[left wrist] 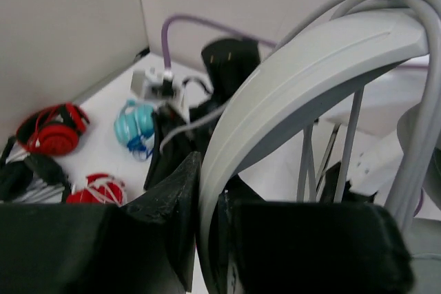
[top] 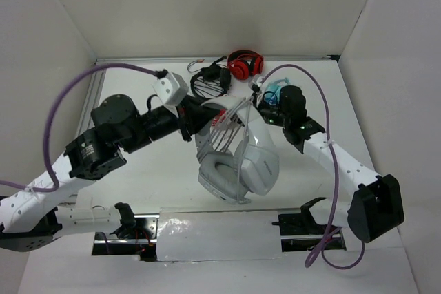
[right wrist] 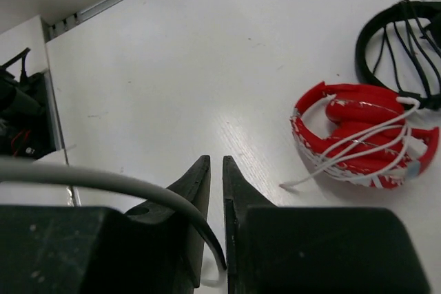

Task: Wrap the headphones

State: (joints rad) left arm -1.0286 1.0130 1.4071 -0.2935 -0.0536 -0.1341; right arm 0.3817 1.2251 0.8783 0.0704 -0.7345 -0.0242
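1. Top external view.
   - The headphones are grey-white and over-ear. They sit at centre and appear to be lifted off the table, with the earcups hanging toward the arm bases.
   - The left gripper is at the top of the headband.
   - The right gripper is just beyond, toward the back wall, and the thin cable runs up to it.
   - Several cable turns cross between the band's two sides.
   - At the back are red headphones, black headphones and a light blue pair.

2. Left wrist view.
   - The left gripper is clamped across the headband, with one finger on either side.
   - The band looks like stiff, smooth plastic and is probably slippery.
   - The bulky earcups weigh down the hanging end, so a firm hold at mid-band seems the best balanced.

3. Right wrist view.
   - The right gripper is slightly open around the cable, which passes between its fingers.
   - The cable looks light, limp and somewhat springy, so it is likely to slide through a light pinch.
   - It is best held near the free end and kept taut so that the laid turns do not slacken.
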